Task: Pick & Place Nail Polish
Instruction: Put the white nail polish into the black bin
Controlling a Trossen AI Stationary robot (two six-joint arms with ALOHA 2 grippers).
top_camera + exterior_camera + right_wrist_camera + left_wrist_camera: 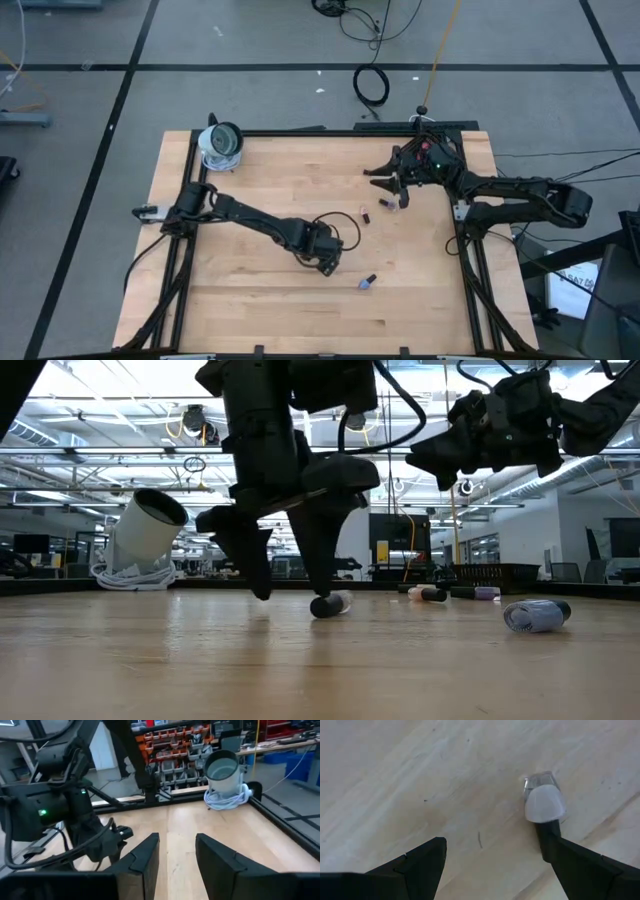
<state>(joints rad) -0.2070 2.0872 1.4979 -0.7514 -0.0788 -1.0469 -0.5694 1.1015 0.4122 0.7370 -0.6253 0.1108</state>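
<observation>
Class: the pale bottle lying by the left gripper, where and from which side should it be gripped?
Probably its pale body, across the width, from straight above: the bottle lies flat on the table, outside the open left gripper, beside one finger. Right gripper waits, raised.

Pale bottle [544, 802] cap partly hidden behind gripper finger [580, 870] — far bottles [455, 593] too small

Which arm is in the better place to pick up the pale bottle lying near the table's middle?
The left. Its left gripper is low over the table, open, with the pale bottle lying just beside one finger. The right gripper is raised near the far edge, empty.
</observation>
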